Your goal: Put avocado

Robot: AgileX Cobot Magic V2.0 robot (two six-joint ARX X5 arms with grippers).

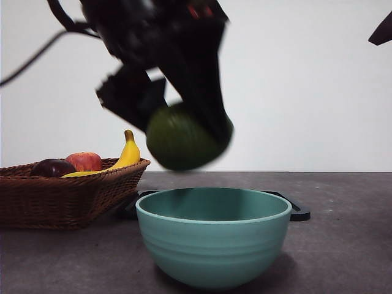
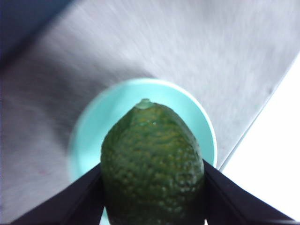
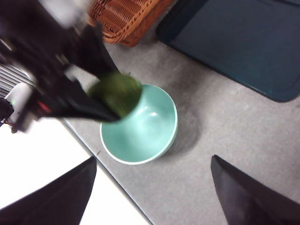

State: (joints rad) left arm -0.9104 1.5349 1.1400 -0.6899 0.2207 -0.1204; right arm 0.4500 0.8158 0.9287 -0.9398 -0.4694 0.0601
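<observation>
The dark green avocado [image 1: 184,139] hangs in the air just above the teal bowl [image 1: 214,236], held by my left gripper [image 1: 180,131], whose black jaws are shut on its sides. In the left wrist view the avocado [image 2: 152,168] fills the space between the jaws, with the teal bowl [image 2: 93,136] directly beneath it. From the right wrist view I see the avocado [image 3: 116,92] over the upper-left rim of the bowl [image 3: 140,129]. My right gripper [image 3: 152,197] stands open well above the table, holding nothing, off to the side.
A wicker basket [image 1: 67,193] at the left holds a banana [image 1: 125,156], a red apple [image 1: 84,162] and a dark purple fruit [image 1: 52,168]. A dark flat tray [image 3: 243,42] lies behind the bowl. The table edge runs close to the bowl in the wrist views.
</observation>
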